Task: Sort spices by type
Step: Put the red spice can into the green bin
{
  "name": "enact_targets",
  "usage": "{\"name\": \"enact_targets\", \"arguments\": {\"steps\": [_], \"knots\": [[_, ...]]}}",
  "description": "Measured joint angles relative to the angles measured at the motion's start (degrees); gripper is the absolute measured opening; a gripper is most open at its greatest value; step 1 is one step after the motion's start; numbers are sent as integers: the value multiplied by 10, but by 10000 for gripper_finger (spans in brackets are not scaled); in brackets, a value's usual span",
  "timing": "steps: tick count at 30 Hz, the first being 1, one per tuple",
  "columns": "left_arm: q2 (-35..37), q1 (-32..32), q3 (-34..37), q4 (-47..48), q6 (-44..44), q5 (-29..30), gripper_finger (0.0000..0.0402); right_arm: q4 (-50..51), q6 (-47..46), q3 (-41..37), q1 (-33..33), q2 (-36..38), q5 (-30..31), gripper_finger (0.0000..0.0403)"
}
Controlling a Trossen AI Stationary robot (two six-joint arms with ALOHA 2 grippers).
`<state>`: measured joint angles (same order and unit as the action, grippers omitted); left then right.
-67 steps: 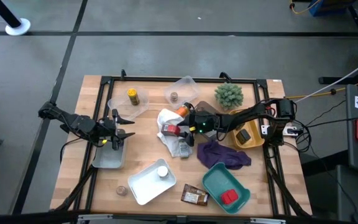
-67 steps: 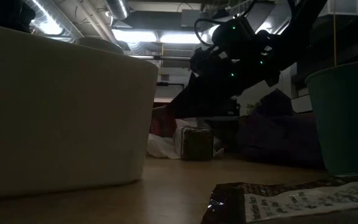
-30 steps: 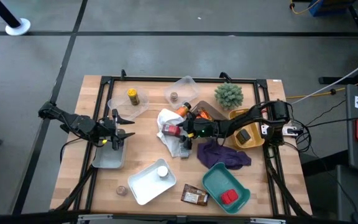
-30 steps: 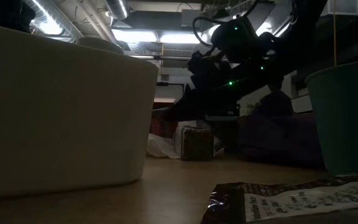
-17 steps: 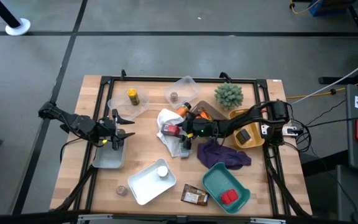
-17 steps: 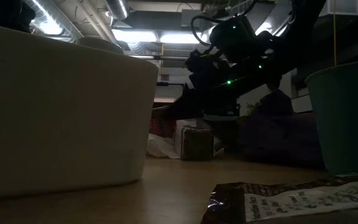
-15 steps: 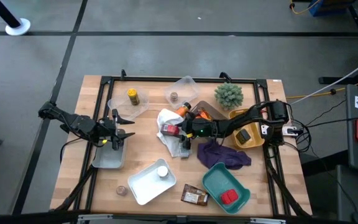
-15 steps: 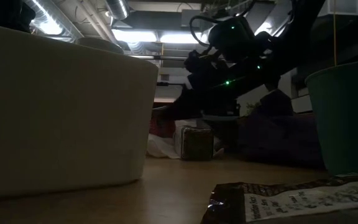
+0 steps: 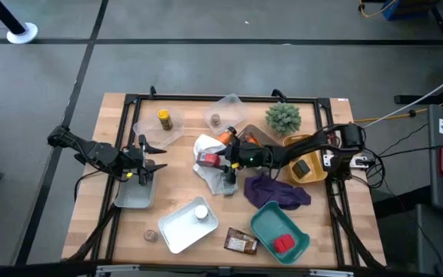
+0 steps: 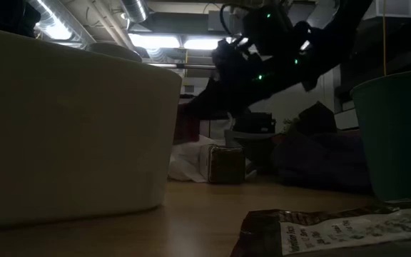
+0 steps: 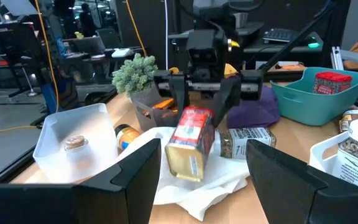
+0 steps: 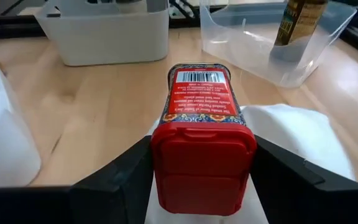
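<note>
High view: the right tool reaches over the white cloth at mid-desk, clamped on a red-capped spice tin. The left tool waits over the grey tray, fingers apart, holding nothing. A yellow jar lies in a clear bin.

Low view: the tin hangs clear of the desk, above the cloth, beside a small glass spice jar.

Left wrist view: the tin tilts, cap up, between the right tool's fingers.

Right wrist view: both fingers press the tin's red cap, barcode end pointing away
</note>
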<state>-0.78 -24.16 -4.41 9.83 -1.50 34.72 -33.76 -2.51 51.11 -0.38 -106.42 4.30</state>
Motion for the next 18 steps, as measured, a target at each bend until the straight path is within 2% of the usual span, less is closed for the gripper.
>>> {"name": "enact_targets", "arguments": {"steps": [11,18], "knots": [[0,0,0,0,0,0,224,146,-20,0,0,129,-29,229],[0,0,0,-1,0,0,224,275,-107,0,0,242,-93,232]]}}
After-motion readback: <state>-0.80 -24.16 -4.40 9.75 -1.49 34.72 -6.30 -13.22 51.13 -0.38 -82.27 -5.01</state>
